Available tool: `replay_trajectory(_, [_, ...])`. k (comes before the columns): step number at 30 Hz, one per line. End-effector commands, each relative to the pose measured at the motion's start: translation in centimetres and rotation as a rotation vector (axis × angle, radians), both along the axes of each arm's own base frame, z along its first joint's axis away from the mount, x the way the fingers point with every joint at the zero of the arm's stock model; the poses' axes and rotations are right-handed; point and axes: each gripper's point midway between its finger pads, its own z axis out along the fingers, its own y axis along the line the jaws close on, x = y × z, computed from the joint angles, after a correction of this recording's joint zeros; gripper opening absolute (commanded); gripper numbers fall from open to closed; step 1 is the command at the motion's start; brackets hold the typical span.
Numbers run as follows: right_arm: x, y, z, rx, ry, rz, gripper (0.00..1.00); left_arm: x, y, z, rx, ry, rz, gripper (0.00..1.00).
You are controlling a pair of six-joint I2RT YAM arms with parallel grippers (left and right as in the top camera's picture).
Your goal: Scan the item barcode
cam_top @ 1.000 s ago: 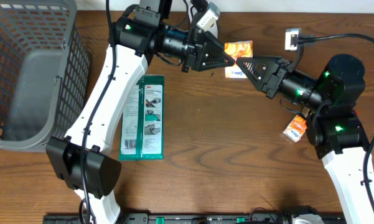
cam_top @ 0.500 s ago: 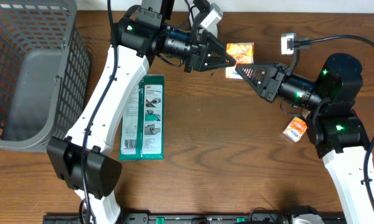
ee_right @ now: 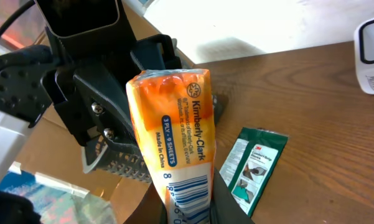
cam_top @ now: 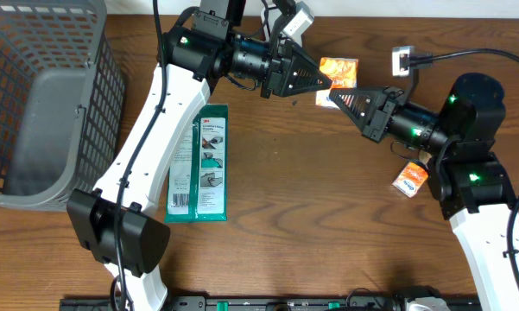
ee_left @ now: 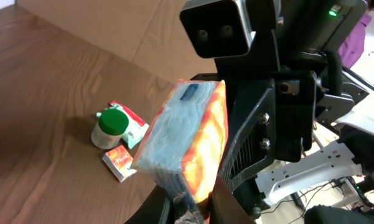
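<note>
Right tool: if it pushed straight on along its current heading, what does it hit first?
Almost certainly the left tool, facing the right tool tip to tip; both clamp the same tissue pack, so there is hardly any gap.

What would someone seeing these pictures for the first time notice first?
The orange tissue pack, pinched from both sides by the left gripper and the right gripper, at the top middle of the overhead view. After that, the big grey mesh basket at the left edge and the green packet lying flat just right of it.
</note>
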Motion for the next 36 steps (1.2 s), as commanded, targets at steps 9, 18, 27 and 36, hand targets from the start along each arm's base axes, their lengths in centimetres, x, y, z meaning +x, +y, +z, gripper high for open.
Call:
replay_trajectory(9, [0.1, 1.5, -2.9, -0.083, 0.037, -0.023, 0.01, -1.2, 0.5, 2.7, -0.063, -0.029, -0.041, 0.23])
replay_trajectory(18, [0.7, 1.2, -3.1, -0.107, 0.031, -0.073, 0.01, -1.2, 0.5, 2.7, -0.059, -0.011, -0.039, 0.22])
replay_trajectory(27, [1.0, 1.0, -3.2, -0.115, 0.027, -0.097, 0.14, -1.1, 0.5, 2.7, -0.062, -0.019, -0.039, 0.08])
replay_trajectory(36, [1.3, 0.9, -0.5, -0.087, -0.075, -0.106, 0.87, -0.4, 0.8, 2.4, -0.039, 0.001, -0.001, 0.08])
